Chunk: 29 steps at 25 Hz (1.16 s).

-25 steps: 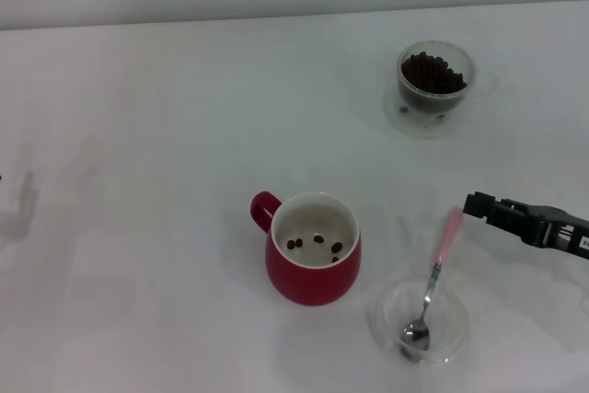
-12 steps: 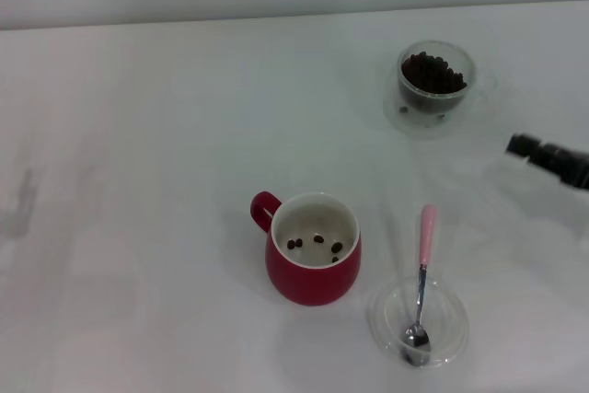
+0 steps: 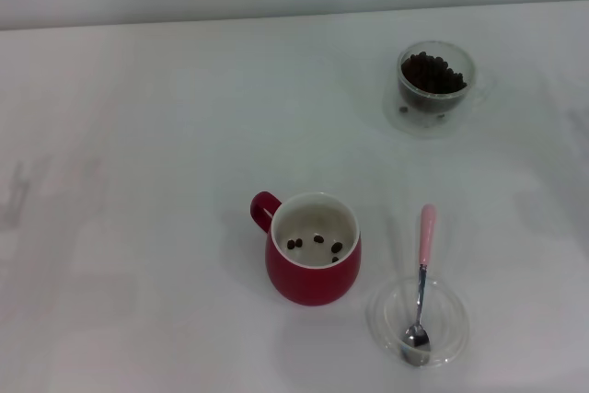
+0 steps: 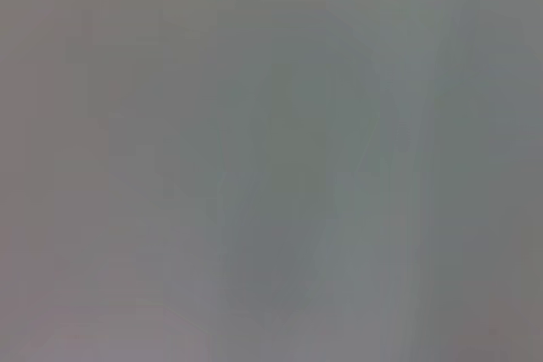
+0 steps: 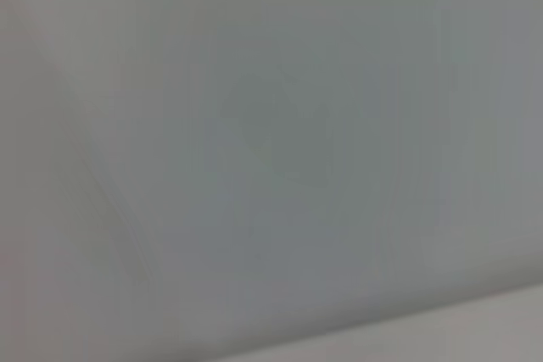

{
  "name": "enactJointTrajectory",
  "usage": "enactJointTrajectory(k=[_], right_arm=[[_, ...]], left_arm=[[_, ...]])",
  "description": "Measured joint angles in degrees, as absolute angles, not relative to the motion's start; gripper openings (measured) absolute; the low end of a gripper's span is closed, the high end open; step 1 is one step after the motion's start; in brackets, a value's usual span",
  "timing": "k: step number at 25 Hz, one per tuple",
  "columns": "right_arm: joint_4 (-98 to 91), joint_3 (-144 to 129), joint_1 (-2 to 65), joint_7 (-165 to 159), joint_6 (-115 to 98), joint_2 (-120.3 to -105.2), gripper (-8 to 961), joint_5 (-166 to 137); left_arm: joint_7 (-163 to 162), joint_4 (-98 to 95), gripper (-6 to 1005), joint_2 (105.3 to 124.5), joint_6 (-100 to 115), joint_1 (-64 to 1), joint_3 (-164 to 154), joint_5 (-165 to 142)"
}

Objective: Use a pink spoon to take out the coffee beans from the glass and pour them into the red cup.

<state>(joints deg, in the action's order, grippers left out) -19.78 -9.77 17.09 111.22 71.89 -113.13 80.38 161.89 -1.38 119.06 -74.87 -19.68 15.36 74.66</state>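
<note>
0 grippers appear in any view, so their state cannot be seen. The pink spoon (image 3: 422, 284) lies free, bowl in a shallow clear dish (image 3: 448, 330), beside the red cup (image 3: 314, 249) holding about 5 coffee beans (image 3: 316, 244). The glass (image 3: 434, 86) stands well apart.

Inspector: Robot body in the head view: colours, casing, cables?

Assessor: Nothing to record. The left gripper and the right gripper, with their arms, lay outside that view.

Inspector: And the wrist views?

Assessor: Each showed only a flat grey blur. No finger, housing, screw or marking could be made out, so finish and shape were not determinable
</note>
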Motion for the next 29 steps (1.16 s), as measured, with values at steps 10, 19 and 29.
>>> enactJointTrajectory(k=[10,19,29], right_arm=[[-11.8,5.8,16.5,136.6,71.9,-114.45,275,86.6],[-6.8,7.4,16.2,146.2,72.3,-114.54,275,96.9],[-6.7,7.5,17.2,153.7,71.9,-114.65,275,98.3]], left_arm=[[161.9,-2.0,642,119.2,-76.7,-20.5,15.5,78.5],[162.0,-1.4,642,119.28,-76.4,-21.1,15.5,80.3],[161.9,-0.7,642,119.32,-76.2,-21.1,15.4,82.5]])
